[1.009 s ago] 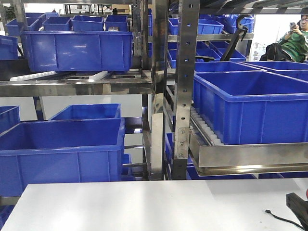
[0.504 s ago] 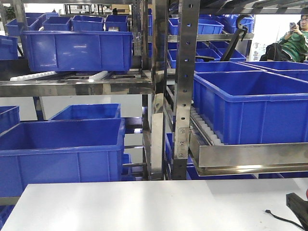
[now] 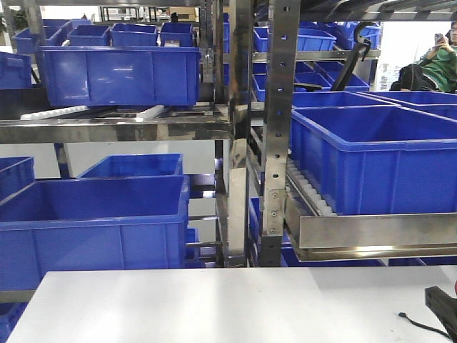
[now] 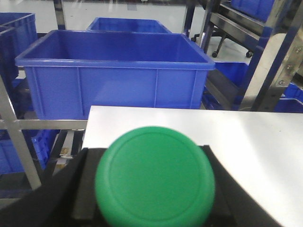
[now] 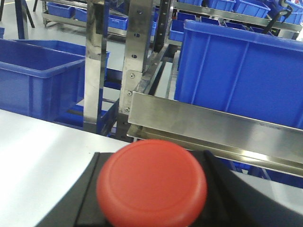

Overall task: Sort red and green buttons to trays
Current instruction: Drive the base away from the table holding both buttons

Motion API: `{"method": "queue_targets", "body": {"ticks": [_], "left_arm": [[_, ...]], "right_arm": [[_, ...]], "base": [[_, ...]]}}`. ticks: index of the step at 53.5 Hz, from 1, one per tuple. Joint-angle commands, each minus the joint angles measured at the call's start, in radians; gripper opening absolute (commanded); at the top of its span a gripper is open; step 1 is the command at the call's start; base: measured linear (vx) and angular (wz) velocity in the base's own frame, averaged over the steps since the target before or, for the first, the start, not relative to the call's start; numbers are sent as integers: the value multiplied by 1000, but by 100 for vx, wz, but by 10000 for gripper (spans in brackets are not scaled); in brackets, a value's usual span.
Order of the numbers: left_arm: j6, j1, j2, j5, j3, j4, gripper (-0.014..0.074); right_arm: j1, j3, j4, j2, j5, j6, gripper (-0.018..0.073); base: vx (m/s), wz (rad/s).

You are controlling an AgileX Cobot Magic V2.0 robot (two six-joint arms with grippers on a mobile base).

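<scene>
The green button (image 4: pixel 154 177) fills the bottom of the left wrist view, cap toward the camera, and my left gripper (image 4: pixel 147 158) is shut on it, with a black finger (image 4: pixel 75 189) on each side. In the right wrist view the red button (image 5: pixel 151 182) sits the same way in my right gripper (image 5: pixel 151 161), which is shut on it between black fingers (image 5: pixel 227 189). Both are held above the white table (image 3: pixel 214 307). The switch bodies are hidden behind the caps. The trays are out of view.
Steel racks (image 3: pixel 275 143) loaded with deep blue crates (image 3: pixel 93 229) stand right behind the table's far edge. A metal shelf lip (image 5: pixel 213 127) juts out toward the table ahead of the right gripper. A thin black cable (image 3: pixel 443 307) lies at the table's right edge.
The front view has shifted slightly: racks and crates sit a few pixels further right and the table's far edge a little lower. Nothing on the table has moved.
</scene>
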Motion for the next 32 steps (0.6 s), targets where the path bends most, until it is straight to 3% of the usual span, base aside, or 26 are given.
{"method": "queue_targets", "body": {"ticks": [1, 16, 32], "left_arm": [[-5, -2, 0, -68, -32, 12, 1], [-5, -2, 0, -69, -32, 12, 1], [-5, -2, 0, -68, -32, 12, 1]], "right_arm": [[-1, -29, -8, -1, -83, -3, -9], [-1, -29, -8, -1, -84, -3, -9], [-1, -29, -8, -1, -75, -3, -9]], "base": [[-1, 14], [-2, 32], [-4, 54]]}}
